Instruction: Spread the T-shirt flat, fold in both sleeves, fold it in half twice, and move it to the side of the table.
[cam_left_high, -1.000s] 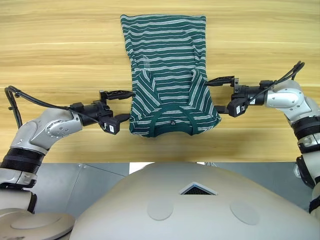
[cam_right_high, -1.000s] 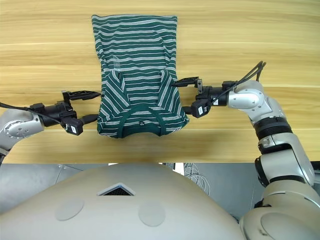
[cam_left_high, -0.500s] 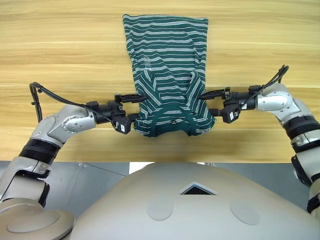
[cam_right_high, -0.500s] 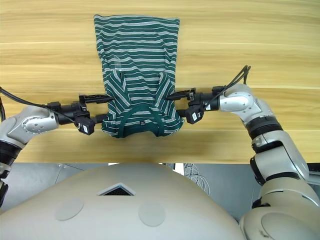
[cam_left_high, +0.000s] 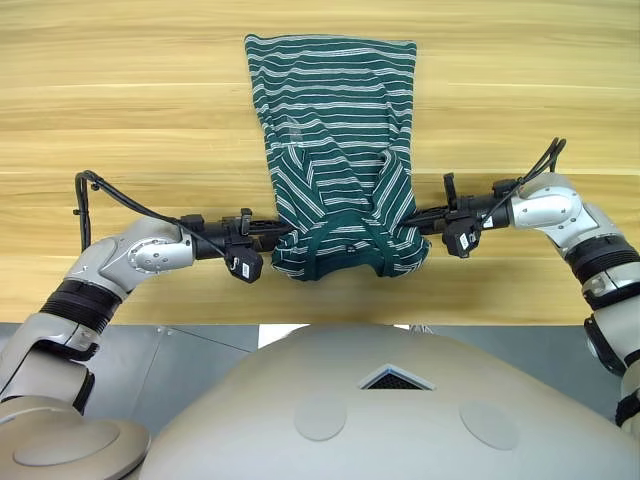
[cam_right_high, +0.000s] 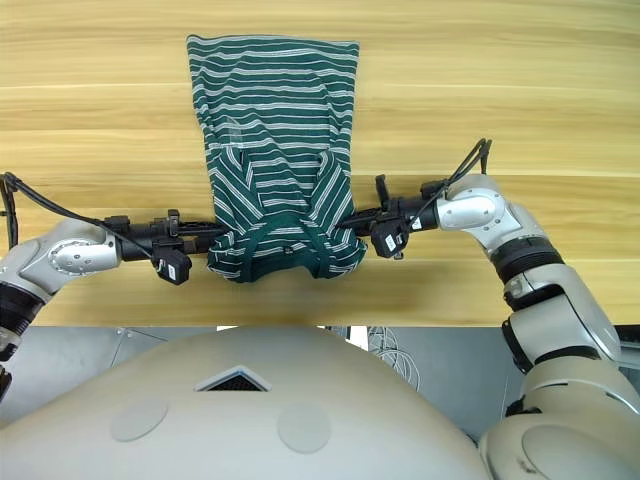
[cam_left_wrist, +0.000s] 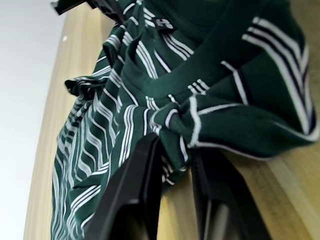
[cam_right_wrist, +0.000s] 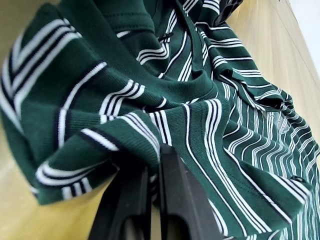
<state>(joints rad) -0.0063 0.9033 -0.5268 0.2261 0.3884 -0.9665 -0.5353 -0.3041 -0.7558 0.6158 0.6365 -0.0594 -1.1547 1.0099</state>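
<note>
Both pairs of fingers are clamped on the shirt at its shoulder corners, left gripper at 8 o'clock, right gripper at 4, with the shirt lying on the table. I'd say the first half-fold is starting: carry both corners evenly to the hem at 12 o'clock. Bunched cloth hides how many layers they hold

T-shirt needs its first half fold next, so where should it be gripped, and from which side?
Grip the two shoulder corners beside the collar, at the near end of the T-shirt, each from its own outer side, low over the table. Sleeves are folded in, leaving a long narrow strip; the left gripper and right gripper pinch there.
</note>
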